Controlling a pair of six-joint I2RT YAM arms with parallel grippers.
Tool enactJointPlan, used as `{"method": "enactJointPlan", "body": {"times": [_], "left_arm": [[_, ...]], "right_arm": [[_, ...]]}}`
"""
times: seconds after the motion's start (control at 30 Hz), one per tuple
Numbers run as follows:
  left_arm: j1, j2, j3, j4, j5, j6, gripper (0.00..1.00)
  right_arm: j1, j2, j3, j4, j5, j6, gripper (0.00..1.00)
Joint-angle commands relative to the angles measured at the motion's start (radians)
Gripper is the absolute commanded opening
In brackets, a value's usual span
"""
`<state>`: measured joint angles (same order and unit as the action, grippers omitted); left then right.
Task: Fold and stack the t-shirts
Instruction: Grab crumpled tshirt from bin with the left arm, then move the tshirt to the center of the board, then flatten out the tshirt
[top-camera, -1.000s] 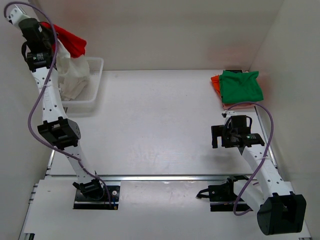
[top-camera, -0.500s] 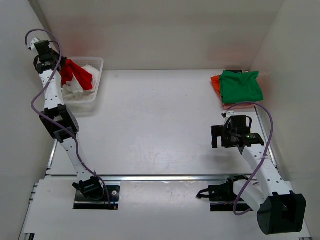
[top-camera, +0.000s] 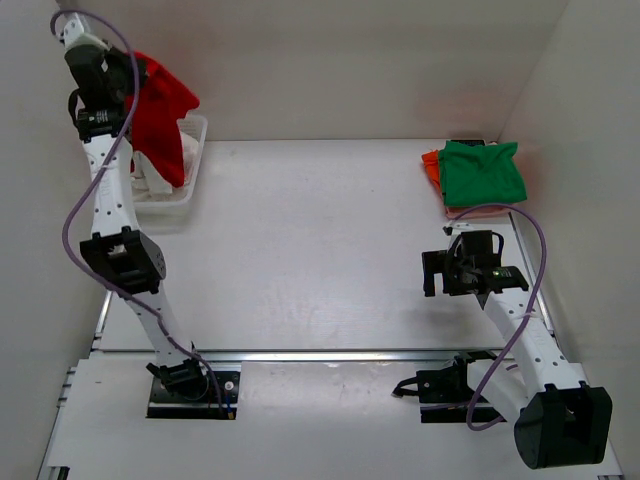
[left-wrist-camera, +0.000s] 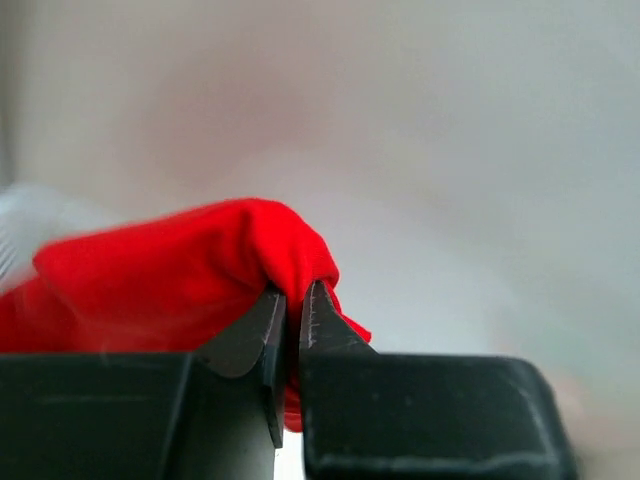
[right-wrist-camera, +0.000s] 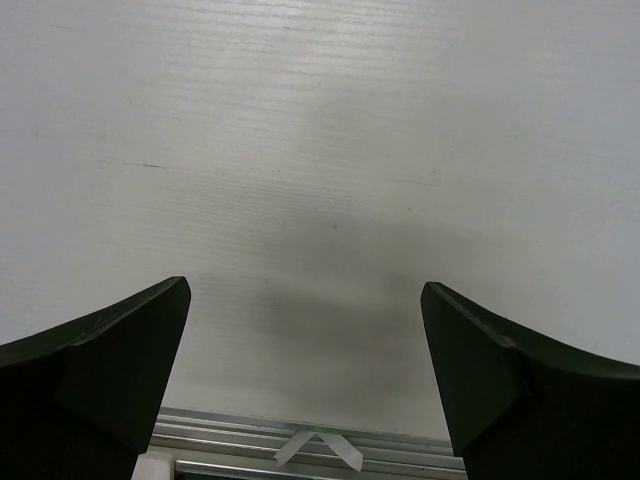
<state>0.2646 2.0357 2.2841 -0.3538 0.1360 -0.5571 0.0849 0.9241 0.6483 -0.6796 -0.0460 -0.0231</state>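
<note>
My left gripper is raised high at the far left, shut on the bright red t-shirt, which hangs down over the white basket. In the left wrist view the red t-shirt is pinched between my closed fingertips. A folded green t-shirt lies on a folded orange one at the far right. My right gripper is open and empty above the bare table; its fingers stand wide apart.
The white basket at the far left holds pale cloth. White walls close the table at the back and on both sides. A metal rail runs along the near edge.
My left gripper has moved sideways with the red t-shirt, which now hangs longer. The right arm has not moved.
</note>
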Motion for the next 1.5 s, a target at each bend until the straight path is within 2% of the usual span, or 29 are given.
{"method": "enactJointPlan", "body": {"times": [0.0, 0.07, 0.13, 0.2, 0.3, 0.37, 0.43, 0.47, 0.5, 0.53, 0.6, 0.63, 0.67, 0.7, 0.77, 0.8, 0.87, 0.93, 0.97, 1.0, 1.03, 1.1, 1.17, 1.23, 1.3, 1.47], "left_arm": [[-0.109, -0.252, 0.043, 0.222, 0.050, 0.115, 0.00], [-0.128, -0.279, 0.049, 0.231, 0.095, 0.064, 0.00], [-0.096, -0.313, 0.025, 0.265, 0.210, -0.045, 0.00], [-0.100, -0.351, -0.052, 0.321, 0.383, -0.154, 0.00], [-0.151, -0.466, -0.237, 0.389, 0.496, -0.217, 0.00], [-0.198, -0.537, -0.358, 0.354, 0.533, -0.222, 0.00], [-0.223, -0.578, -0.480, 0.219, 0.560, -0.234, 0.00], [-0.225, -0.618, -0.617, 0.190, 0.565, -0.257, 0.00], [-0.229, -0.649, -0.793, 0.197, 0.576, -0.304, 0.11], [-0.220, -0.660, -0.884, 0.210, 0.629, -0.325, 0.27], [-0.196, -0.660, -1.189, 0.245, 0.725, -0.406, 0.47], [-0.174, -0.678, -1.253, 0.341, 0.752, -0.427, 0.55], [-0.162, -0.725, -1.347, 0.376, 0.711, -0.438, 0.61], [-0.159, -0.780, -1.371, 0.356, 0.676, -0.388, 0.64], [-0.221, -0.827, -1.268, 0.020, 0.483, -0.210, 0.72], [-0.250, -0.818, -1.165, -0.072, 0.323, -0.104, 0.75], [-0.441, -0.784, -1.038, -0.277, 0.097, 0.033, 0.72], [-0.552, -0.786, -1.061, -0.345, 0.033, 0.061, 0.71], [-0.585, -0.796, -1.128, -0.343, -0.011, 0.063, 0.67], [-0.628, -0.805, -1.161, -0.318, -0.016, 0.048, 0.57], [-0.654, -0.830, -1.248, -0.268, -0.003, 0.021, 0.53], [-0.689, -0.862, -1.388, -0.173, 0.020, -0.035, 0.48], [-0.761, -0.821, -1.462, -0.133, -0.019, -0.064, 0.51], [-0.815, -0.768, -1.479, -0.123, -0.062, -0.067, 0.57], [-0.852, -0.724, -1.503, -0.079, -0.082, -0.085, 0.60], [-0.933, -0.617, -1.563, 0.079, -0.134, -0.193, 0.62]], "right_arm": [[0.009, -0.008, -0.004, 0.028, -0.002, -0.003, 0.98], [0.007, -0.011, -0.001, 0.029, -0.002, -0.005, 0.98], [0.013, -0.013, -0.004, 0.028, 0.002, -0.003, 0.98], [-0.002, -0.018, -0.001, 0.029, 0.005, -0.005, 0.98], [-0.010, -0.016, -0.004, 0.029, 0.005, -0.003, 0.98], [-0.014, -0.027, 0.000, 0.031, -0.003, -0.006, 0.98], [-0.019, -0.034, -0.010, 0.031, -0.005, -0.006, 0.98], [-0.017, -0.039, -0.004, 0.035, -0.005, -0.006, 0.98], [-0.019, -0.045, -0.003, 0.035, -0.005, -0.006, 0.99], [-0.016, -0.047, -0.007, 0.037, 0.000, -0.003, 1.00], [-0.013, -0.056, -0.006, 0.037, -0.002, 0.000, 0.99], [-0.016, -0.059, -0.015, 0.034, -0.005, 0.009, 1.00], [-0.011, -0.056, -0.018, 0.046, -0.009, 0.003, 0.99], [-0.008, -0.067, -0.010, 0.045, -0.008, 0.005, 0.99], [0.001, -0.057, -0.009, 0.041, 0.015, 0.017, 0.99], [0.006, -0.060, -0.006, 0.043, 0.015, 0.017, 0.99], [0.009, -0.044, -0.001, 0.064, -0.001, 0.082, 0.98], [0.007, -0.033, -0.010, 0.078, -0.049, 0.133, 0.86], [0.016, -0.010, -0.010, 0.103, -0.086, 0.162, 0.74], [0.044, 0.004, -0.022, 0.135, -0.098, 0.199, 0.62], [0.062, 0.028, -0.024, 0.150, -0.118, 0.219, 0.58], [0.163, 0.062, -0.041, 0.237, -0.118, 0.297, 0.36], [0.237, 0.116, -0.047, 0.299, -0.120, 0.359, 0.35], [0.285, 0.160, -0.055, 0.377, -0.126, 0.432, 0.45], [0.324, 0.191, -0.055, 0.458, -0.131, 0.474, 0.46], [0.363, 0.275, -0.032, 0.515, -0.117, 0.506, 0.47]]}}
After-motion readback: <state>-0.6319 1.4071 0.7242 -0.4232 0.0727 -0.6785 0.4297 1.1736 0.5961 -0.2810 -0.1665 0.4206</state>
